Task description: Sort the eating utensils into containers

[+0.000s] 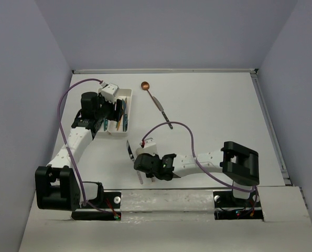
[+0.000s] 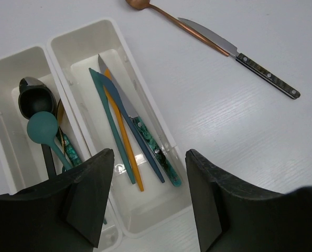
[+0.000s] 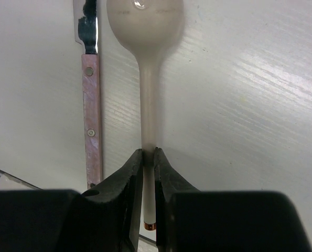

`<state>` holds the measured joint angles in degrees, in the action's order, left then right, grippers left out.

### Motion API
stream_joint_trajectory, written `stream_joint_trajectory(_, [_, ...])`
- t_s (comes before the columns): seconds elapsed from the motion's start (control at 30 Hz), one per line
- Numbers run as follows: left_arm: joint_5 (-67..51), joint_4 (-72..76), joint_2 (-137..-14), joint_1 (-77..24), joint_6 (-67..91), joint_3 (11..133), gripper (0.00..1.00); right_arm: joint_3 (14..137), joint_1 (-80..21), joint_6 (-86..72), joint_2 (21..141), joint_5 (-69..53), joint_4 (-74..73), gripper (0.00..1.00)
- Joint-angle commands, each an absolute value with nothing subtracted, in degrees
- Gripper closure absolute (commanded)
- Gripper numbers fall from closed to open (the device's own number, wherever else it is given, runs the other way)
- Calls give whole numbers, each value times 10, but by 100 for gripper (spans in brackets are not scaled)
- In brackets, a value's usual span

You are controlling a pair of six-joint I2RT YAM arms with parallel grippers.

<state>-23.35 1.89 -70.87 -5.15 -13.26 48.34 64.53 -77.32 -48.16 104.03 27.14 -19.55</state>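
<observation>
Pinching the beige spoon (image 3: 148,79) in our right claw (image 3: 149,157), we hover our left claw (image 2: 148,155), spread, above the trays (image 2: 140,102).

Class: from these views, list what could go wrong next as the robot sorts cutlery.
1. The right hand pinches the beige spoon near its handle end; the spoon may pivot when lifted.
2. The pink-handled knife lies close alongside and could get nudged.
3. The open left hand hangs over the white rectangular trays, so the arms might clash there.
</observation>
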Motion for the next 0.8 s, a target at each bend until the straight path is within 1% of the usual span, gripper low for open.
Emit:
stream_joint_trajectory(0.0, [-285, 11, -715, -51, -149, 477, 34, 642, -778, -476, 1006, 309, -168, 100])
stream_joint_trajectory(0.13, [-305, 7, -701, -59, -166, 470, 34, 642, -766, -478, 1005, 319, -167, 100])
stream_joint_trajectory(0.43, [-330, 5, -646, -70, -174, 463, 31, 668, -724, -440, 995, 346, -152, 100])
stream_joint_trajectory(0.67, [-350, -13, -654, -73, -171, 468, 31, 678, -693, -413, 988, 346, -118, 100])
stream_joint_trajectory(0.77, [-359, -13, -654, -91, -168, 461, 32, 690, -672, -399, 985, 347, -102, 100])
